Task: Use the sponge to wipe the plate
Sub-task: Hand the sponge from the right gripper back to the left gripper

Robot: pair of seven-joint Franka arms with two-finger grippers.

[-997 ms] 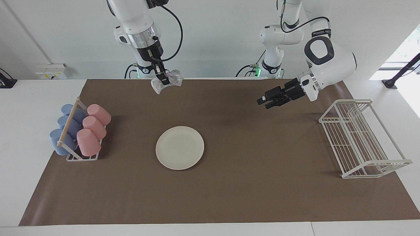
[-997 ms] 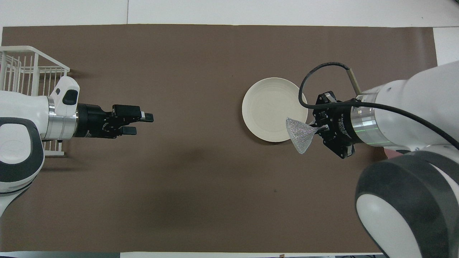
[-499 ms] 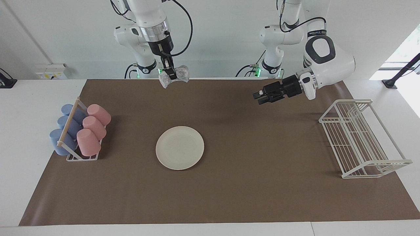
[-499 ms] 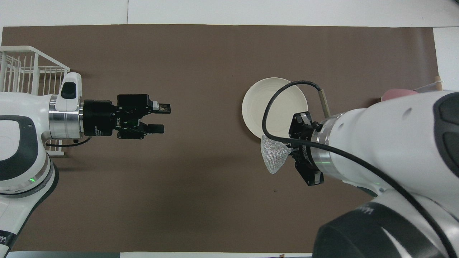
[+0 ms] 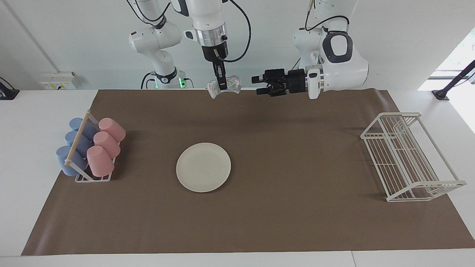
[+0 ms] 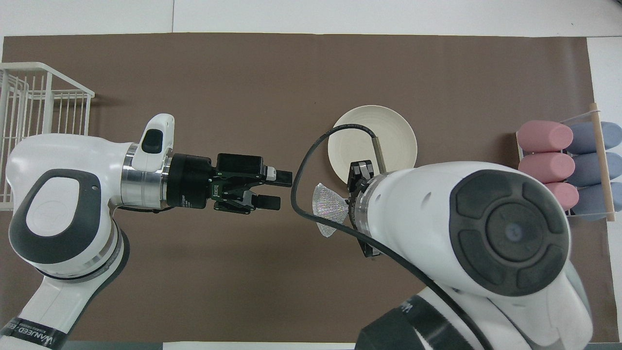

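The cream-white plate (image 5: 203,167) lies flat on the brown mat, partly covered by the right arm in the overhead view (image 6: 388,138). My right gripper (image 5: 222,85) hangs high over the mat, fingers down, shut on the silvery mesh sponge (image 5: 224,86), which also shows in the overhead view (image 6: 329,209). There the right gripper (image 6: 348,212) is mostly hidden under its own arm. My left gripper (image 5: 258,85) is open and empty. It lies level at the same height, with its tips a short gap from the sponge, as the overhead view (image 6: 278,189) also shows.
A rack of pink and blue cups (image 5: 89,150) stands at the right arm's end of the mat, also in the overhead view (image 6: 566,167). A white wire dish rack (image 5: 408,155) stands at the left arm's end, also overhead (image 6: 29,107).
The right gripper has carried the sponge level toward the left arm's end. The left gripper has risen, levelled out and closed in on the sponge.
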